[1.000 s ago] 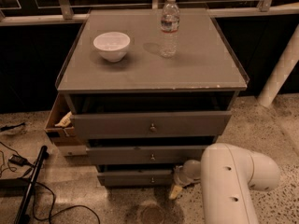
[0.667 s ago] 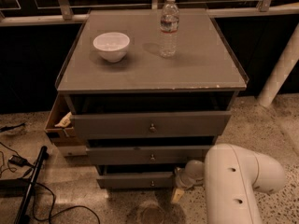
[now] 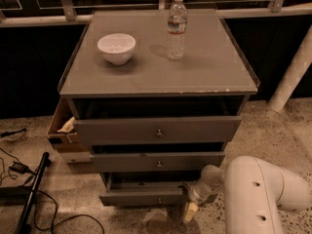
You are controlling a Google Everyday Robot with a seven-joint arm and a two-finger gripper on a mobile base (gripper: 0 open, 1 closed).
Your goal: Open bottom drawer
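The grey cabinet has three drawers, all standing out a little from its body. The bottom drawer (image 3: 141,197) is the lowest and shortest front, with a small round knob (image 3: 159,200) at its centre. A dark gap shows above and behind its front. My gripper (image 3: 188,203) is at the right end of the bottom drawer front, low near the floor. It hangs from my white arm (image 3: 253,194), which comes in from the lower right. Whether the gripper touches the drawer front is hidden.
A white bowl (image 3: 116,48) and a clear water bottle (image 3: 177,27) stand on the cabinet top (image 3: 204,72). A cardboard box (image 3: 62,128) sits at the cabinet's left side. Cables and a black pole (image 3: 30,194) lie on the floor at the left. A white post (image 3: 292,72) stands at the right.
The bottom drawer front has slid out toward the camera, widening the gap behind it. My arm and gripper have shifted slightly along with it.
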